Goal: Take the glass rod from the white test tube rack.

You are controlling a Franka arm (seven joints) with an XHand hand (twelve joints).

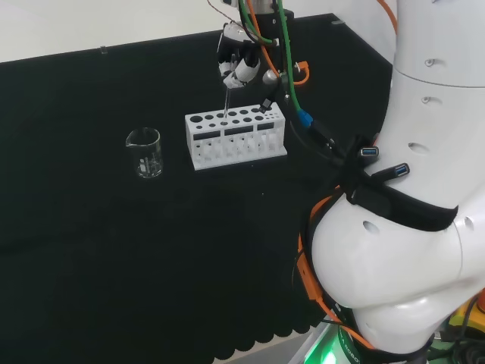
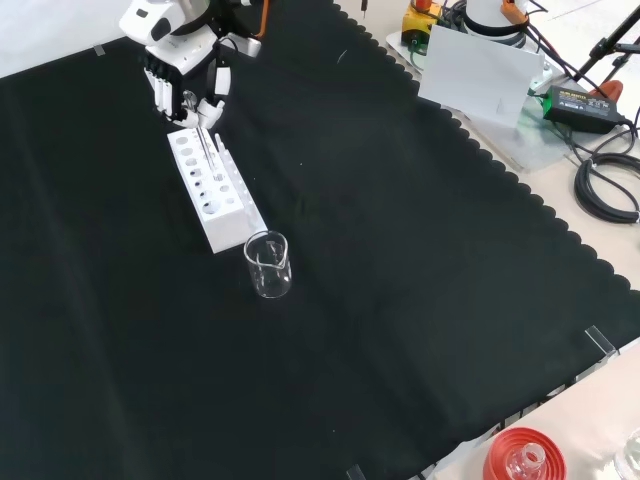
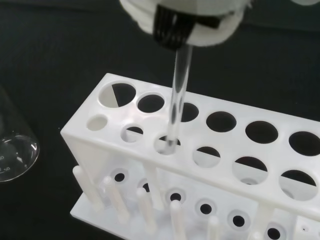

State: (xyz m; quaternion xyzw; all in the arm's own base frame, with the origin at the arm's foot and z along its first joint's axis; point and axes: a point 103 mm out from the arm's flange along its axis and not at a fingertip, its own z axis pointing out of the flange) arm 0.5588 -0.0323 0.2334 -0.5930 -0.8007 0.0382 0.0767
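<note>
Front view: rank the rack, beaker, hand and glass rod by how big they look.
1. White test tube rack
2. Hand, close to the rack, partly cut off
3. Beaker
4. Glass rod, thinnest by far

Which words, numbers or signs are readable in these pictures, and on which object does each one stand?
None can be read.
Beaker: faint printed graduation marks, too small and blurred to read.
White test tube rack: no print visible.
Glass rod and hand: no print visible.
</note>
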